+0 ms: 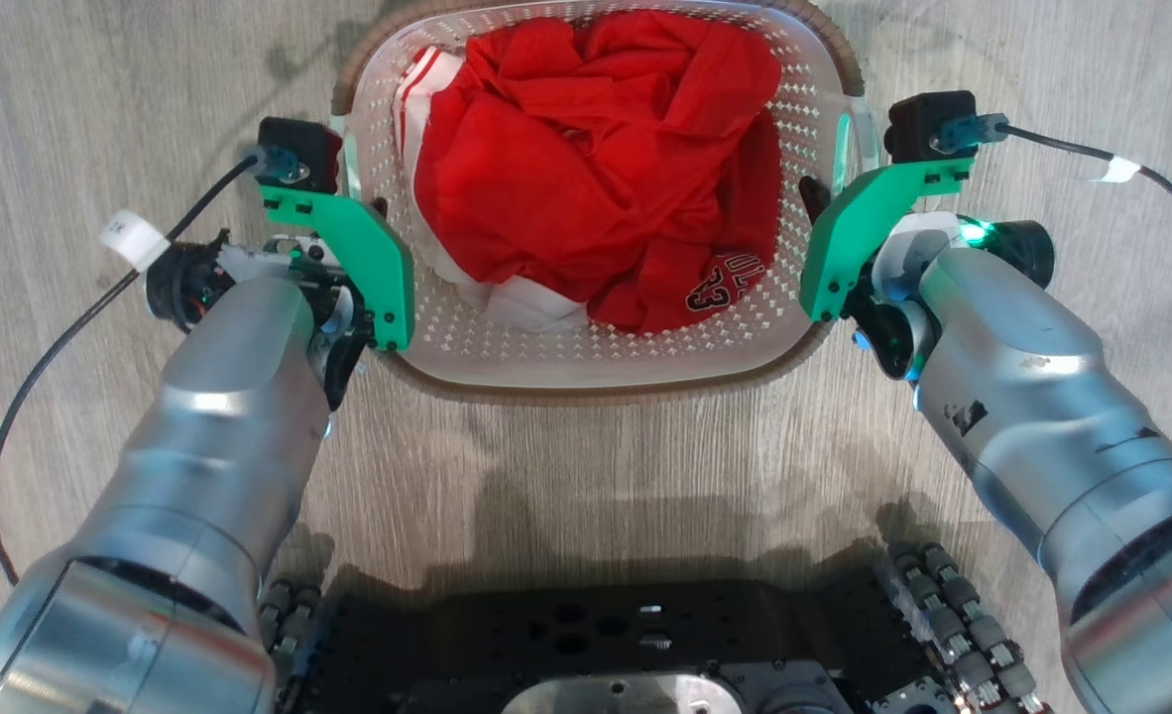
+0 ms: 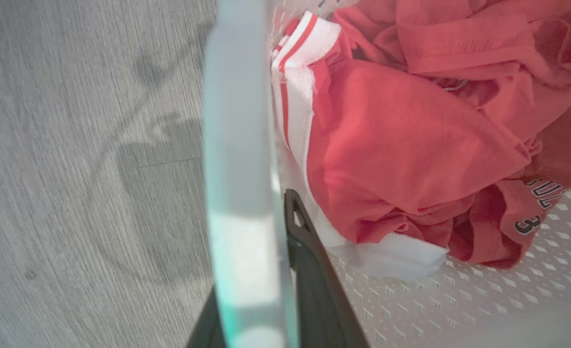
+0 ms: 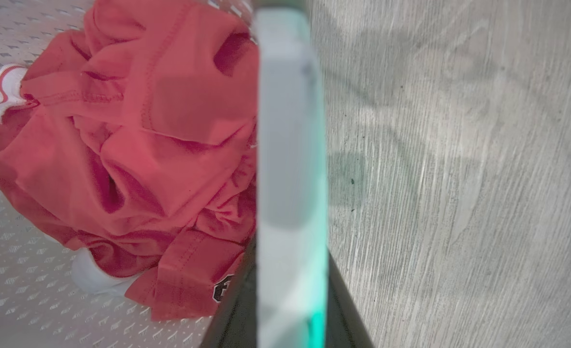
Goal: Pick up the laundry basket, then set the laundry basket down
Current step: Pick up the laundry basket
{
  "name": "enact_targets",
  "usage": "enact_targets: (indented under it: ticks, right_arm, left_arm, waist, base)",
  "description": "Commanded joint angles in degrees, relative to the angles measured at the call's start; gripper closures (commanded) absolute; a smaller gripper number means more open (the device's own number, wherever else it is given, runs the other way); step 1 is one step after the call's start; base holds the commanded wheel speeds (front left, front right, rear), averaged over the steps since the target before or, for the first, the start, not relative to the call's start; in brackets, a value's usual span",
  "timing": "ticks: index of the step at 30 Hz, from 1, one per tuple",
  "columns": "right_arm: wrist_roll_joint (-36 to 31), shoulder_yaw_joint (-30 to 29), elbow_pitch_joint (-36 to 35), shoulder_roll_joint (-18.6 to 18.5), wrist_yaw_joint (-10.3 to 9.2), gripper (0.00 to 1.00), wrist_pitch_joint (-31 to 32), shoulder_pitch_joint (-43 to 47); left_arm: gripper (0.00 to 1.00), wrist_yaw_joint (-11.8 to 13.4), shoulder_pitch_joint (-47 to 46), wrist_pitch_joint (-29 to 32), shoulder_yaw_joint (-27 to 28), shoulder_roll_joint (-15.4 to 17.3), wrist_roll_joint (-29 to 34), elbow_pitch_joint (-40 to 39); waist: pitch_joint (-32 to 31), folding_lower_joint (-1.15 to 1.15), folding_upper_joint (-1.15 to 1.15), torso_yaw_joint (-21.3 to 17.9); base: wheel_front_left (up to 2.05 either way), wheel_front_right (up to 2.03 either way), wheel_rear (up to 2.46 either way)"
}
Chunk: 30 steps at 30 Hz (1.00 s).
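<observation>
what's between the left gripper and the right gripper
The laundry basket, holding crumpled red clothing, fills the stretch between the left gripper and the right gripper. The head view shows it.

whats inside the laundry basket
A crumpled heap of red clothes with white trim, one piece bearing dark lettering and digits, lies in the laundry basket. Its bare perforated bottom shows around the heap. Anything beneath the heap is covered.

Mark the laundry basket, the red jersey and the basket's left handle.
laundry basket [image 1: 596,390]: head view, on the near brown rim.
red jersey [image 1: 586,169]: head view, on the middle of the crumpled cloth.
left handle [image 2: 237,121]: left wrist view, on the flat face of the pale bar.
</observation>
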Motion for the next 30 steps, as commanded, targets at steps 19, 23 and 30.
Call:
enact_targets:
  ticks: [19,23,30]
  right_arm:
    - [5.7,6.0,1.1,0.8,0.41,1.0,10.7,5.6]
    - [6.8,7.5,1.4,1.0,0.41,1.0,15.1,7.6]
    - [9.0,10.0,0.5,1.2,0.41,1.0,20.4,13.1]
  left_arm:
    - [1.0,-0.8,5.3,5.5,-6.6,1.5,-0.9,-0.1]
    - [1.0,-0.9,7.4,7.7,-7.7,1.5,-1.4,-0.1]
    - [1.0,-1.0,14.7,14.1,-12.0,1.5,-4.4,-2.0]
  waist:
    - [-11.2,0.01,-0.01,-0.4]
    - [-16.6,0.01,-0.01,-0.4]
    - [-28.8,0.01,-0.01,-0.4]
  base:
    - [0.0,0.0,0.0]
    - [0.0,0.0,0.0]
    - [0.0,0.0,0.0]
